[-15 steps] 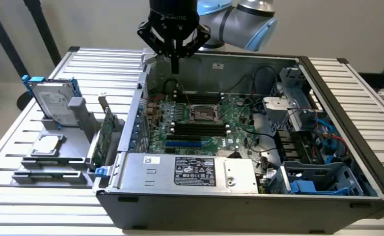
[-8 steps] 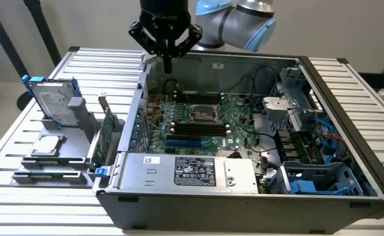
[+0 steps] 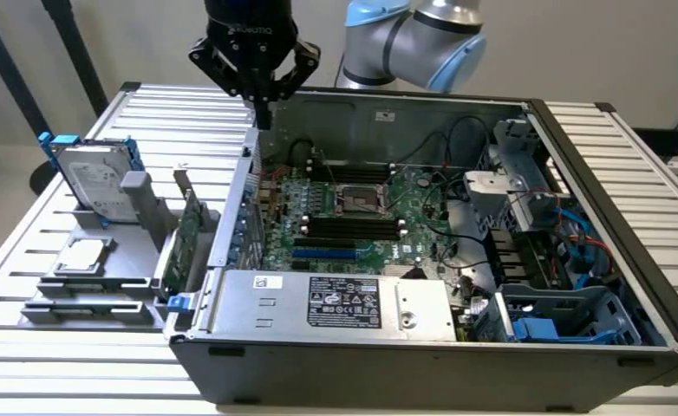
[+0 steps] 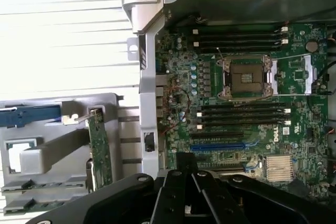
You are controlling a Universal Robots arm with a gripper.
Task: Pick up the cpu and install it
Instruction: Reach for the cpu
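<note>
Slatted desk [image 3: 73,381], open computer case [image 3: 432,97]. Claw [image 3: 265,117] pressed together, empty, over case wall; cpu [image 3: 81,254] on rack [image 3: 142,260], well apart. Risk: claw clips wall descending.

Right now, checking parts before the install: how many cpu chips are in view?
1. The cpu lies flat in the grey holder at the exterior view's left, next to the hard drive. The case might hide others.
</note>
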